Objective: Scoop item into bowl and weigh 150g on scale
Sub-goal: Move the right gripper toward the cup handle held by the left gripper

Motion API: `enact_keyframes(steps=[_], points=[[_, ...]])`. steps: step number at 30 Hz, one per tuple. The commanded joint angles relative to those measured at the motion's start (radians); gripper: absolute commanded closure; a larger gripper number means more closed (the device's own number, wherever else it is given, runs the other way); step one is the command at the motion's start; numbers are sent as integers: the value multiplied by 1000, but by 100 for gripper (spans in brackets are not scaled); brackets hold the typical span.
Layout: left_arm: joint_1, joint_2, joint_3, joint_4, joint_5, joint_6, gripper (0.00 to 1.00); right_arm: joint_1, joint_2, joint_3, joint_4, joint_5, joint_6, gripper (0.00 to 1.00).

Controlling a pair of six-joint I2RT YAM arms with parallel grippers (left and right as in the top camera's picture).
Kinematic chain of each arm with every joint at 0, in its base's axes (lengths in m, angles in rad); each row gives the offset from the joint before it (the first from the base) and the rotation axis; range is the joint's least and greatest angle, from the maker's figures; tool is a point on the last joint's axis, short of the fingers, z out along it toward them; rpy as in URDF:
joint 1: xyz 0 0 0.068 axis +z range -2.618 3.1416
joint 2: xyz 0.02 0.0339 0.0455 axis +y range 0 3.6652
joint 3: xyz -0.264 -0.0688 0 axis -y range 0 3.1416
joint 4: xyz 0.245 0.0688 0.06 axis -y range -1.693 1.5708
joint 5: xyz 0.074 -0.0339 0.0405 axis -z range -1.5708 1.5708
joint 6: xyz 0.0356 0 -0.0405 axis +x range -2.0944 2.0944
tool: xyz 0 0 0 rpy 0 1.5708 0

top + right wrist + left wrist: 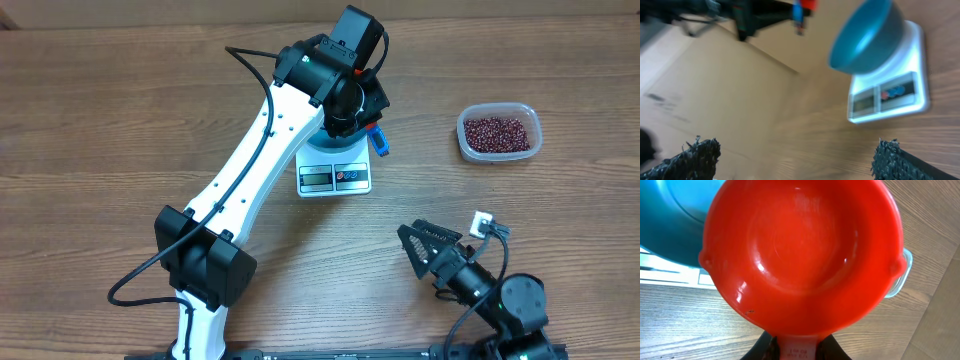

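Jaws, left: nearly closed, pinching the handle of the red scoop point(800, 255). The left gripper point(799, 351) is at 6 o'clock of the scoop in the wrist view.
Jaws, right: as wide as they go, nothing in them. The right gripper point(424, 250) is on the move at 5 o'clock of the scale point(335, 178), well apart.
Scoop: empty, its inside fully in view, hovering just beside the bowl point(865, 37), which shows at its 10 o'clock.
Bowl: blue, sitting on the scale toward the 12 o'clock end, display end uncovered. No beans in the part that shows; the rest of the inside is hidden.
Beans point(495, 132): all seen ones lie in the clear tub point(536, 145), at 3 o'clock of the scale, well apart from it.
Display: too small to read.
Step (my read): the right gripper comes to take the scoop by its handle end; little or nothing weighed yet.
Risk 1: the light tub skates when the scoop digs in, since nothing holds it.
Risk 2: beans roll off a heaped scoop on the carry back from 3 o'clock; any tilt would do it.
Risk 3: scoop or wrist knocks the bowl rim, shifts it on the scale, and the reading goes bad.
Risk 4: full scoops overshoot the target; the last bit needs a trickle.
Count: arms 2, grippers 2, scoop 1, bowl 1, scale 1, tub 1, beans too many to count.
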Motion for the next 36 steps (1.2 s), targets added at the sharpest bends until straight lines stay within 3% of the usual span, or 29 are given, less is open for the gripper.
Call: enact_keyframes(steps=[1, 9, 17, 25, 36], points=[[-7, 16, -4, -2, 8, -18, 96, -2, 147, 119, 11, 18, -154, 0], [-7, 16, -4, -9, 13, -97, 96, -2, 616, 380, 17, 13, -291, 0], [9, 16, -4, 1, 92, -193, 96, -2, 903, 564, 102, -27, -347, 0], [56, 16, -4, -11, 139, -188, 96, -2, 959, 575, 285, -63, -340, 11], [74, 16, -4, -6, 169, -193, 96, -2, 968, 576, 340, 12, -308, 34]])
